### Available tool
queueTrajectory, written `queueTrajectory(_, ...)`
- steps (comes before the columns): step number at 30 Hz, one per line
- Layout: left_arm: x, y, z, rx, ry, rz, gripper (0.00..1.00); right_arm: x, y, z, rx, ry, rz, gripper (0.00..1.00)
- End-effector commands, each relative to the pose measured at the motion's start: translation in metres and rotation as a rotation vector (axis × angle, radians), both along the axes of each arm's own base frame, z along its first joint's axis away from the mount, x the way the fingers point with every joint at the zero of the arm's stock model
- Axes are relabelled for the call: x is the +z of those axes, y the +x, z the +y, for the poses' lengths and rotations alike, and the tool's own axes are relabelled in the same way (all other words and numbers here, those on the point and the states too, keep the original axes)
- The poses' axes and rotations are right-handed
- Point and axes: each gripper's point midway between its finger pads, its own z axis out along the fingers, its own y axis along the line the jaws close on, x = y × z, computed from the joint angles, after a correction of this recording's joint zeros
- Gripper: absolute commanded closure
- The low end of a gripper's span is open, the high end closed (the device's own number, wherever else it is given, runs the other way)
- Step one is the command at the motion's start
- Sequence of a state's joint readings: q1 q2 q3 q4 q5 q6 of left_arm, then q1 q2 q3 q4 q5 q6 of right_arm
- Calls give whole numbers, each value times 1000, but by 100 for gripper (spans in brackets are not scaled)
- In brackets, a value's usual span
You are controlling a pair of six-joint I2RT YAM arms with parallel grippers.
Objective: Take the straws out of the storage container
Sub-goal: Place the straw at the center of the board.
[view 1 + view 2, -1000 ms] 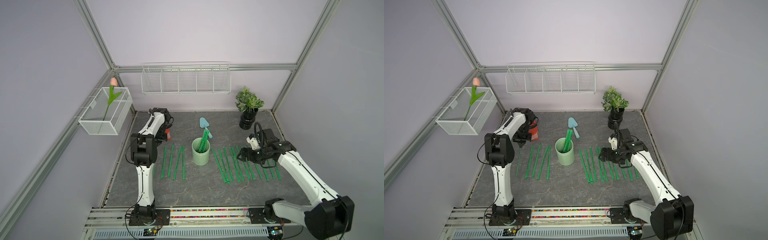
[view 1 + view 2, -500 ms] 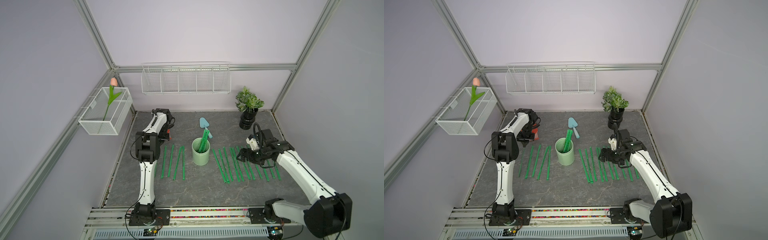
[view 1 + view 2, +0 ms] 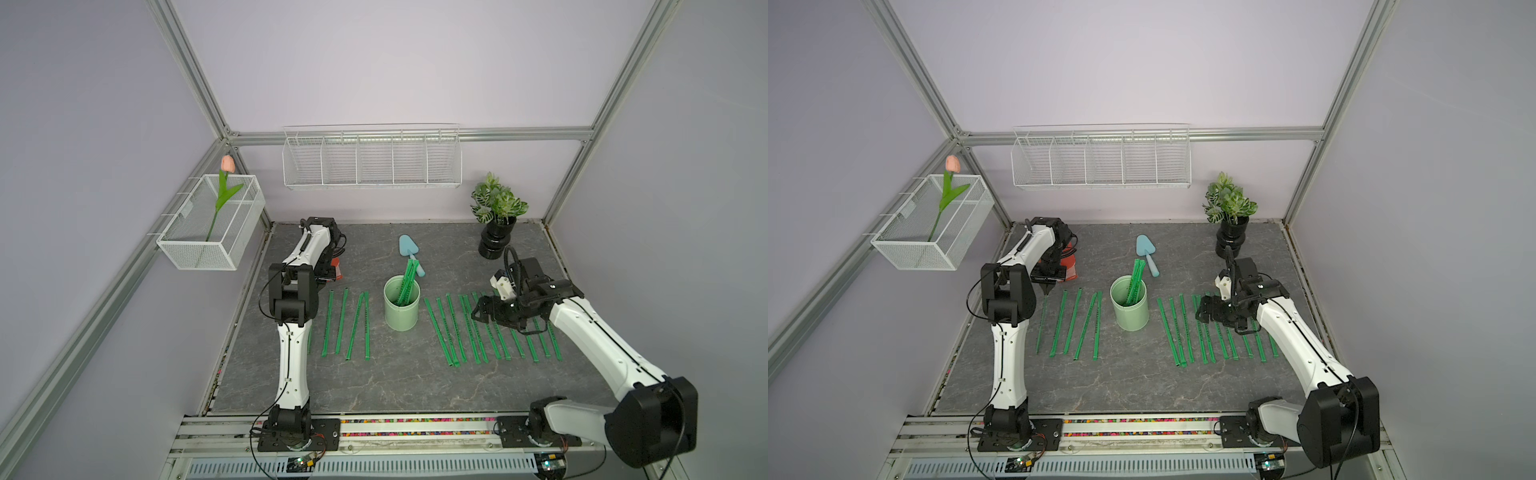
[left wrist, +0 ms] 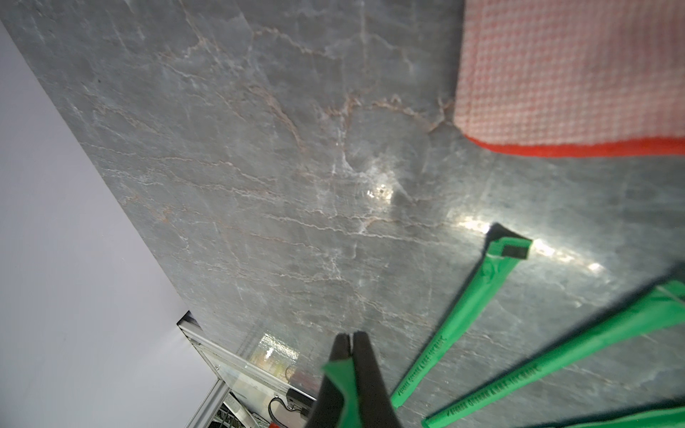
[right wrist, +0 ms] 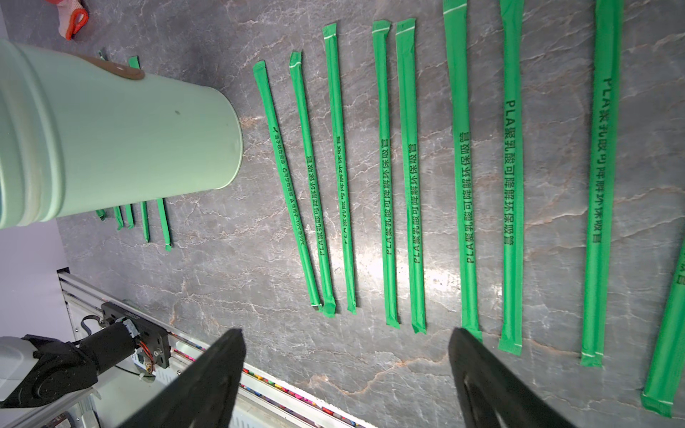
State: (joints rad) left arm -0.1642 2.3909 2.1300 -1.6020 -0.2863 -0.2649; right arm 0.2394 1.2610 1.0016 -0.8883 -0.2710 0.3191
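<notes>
The storage container (image 3: 401, 307) (image 3: 1129, 309) (image 5: 122, 140), a mint-green cup, stands mid-table with a few straws (image 3: 406, 282) (image 3: 1134, 278) leaning out of it. Several more straws lie in a row left of it (image 3: 343, 320) and in a longer row to its right (image 3: 457, 328) (image 5: 385, 166). My left gripper (image 3: 1047, 286) (image 4: 350, 337) is shut on the far end of one straw (image 3: 1041, 324) (image 4: 343, 385) at the left end of the left row. Over the right row my right gripper (image 3: 482, 309) (image 3: 1204, 309) (image 5: 344, 333) is open and holds nothing.
A blue trowel (image 3: 409, 251) lies behind the cup. A red and white cloth (image 3: 1069, 262) (image 4: 571, 74) lies by the left gripper. A black plant pot (image 3: 496, 241) stands at the back right. Wire baskets hang on the back wall (image 3: 372, 160) and the left wall (image 3: 212, 224).
The left arm's elbow has swung slightly to the right, with its gripper still shut on the straw. The right arm's elbow has shifted slightly to the left, its gripper staying almost in place.
</notes>
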Motion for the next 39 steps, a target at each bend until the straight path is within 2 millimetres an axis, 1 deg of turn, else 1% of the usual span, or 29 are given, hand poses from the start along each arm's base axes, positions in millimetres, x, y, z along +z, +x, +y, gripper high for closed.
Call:
queueTrajectory(1,-9,3,1,2,-9,9,93,-6,-3,2,-6,13,24,11)
queueTrajectory(4,-12,3,2,5,-11,9,88,-6,-4,2,-8,13,24,11)
queueTrajectory(13,-16,1,2,16,-17,5,84,-7,-5,2,-10,13,28,11)
queueTrajectory(19,-11,0,2,17,-17,-5,80,-5,-5,2,-13,17,25,11)
queueTrajectory(22,0,1,2,30,-21,-39,80,-4,-5,3,-16,22,21,11)
queueTrajectory(23,8,2,1,37,-26,-62,80,-3,-4,3,-17,23,17,11)
queueTrajectory(25,30,6,-3,46,-49,-127,79,0,-2,3,-20,28,5,11)
queueTrajectory(28,75,10,-24,33,-137,-273,79,5,4,5,-25,36,-21,11)
queueTrajectory(31,126,12,-70,-42,-334,-464,78,11,10,5,-35,42,-41,11)
queueTrajectory(33,159,4,-112,-134,-520,-560,77,14,12,6,-42,46,-51,11)
queueTrajectory(36,196,-14,-163,-259,-730,-659,76,19,16,8,-52,67,-68,11)
queueTrajectory(39,215,-31,-198,-393,-820,-743,73,24,18,10,-62,86,-81,11)
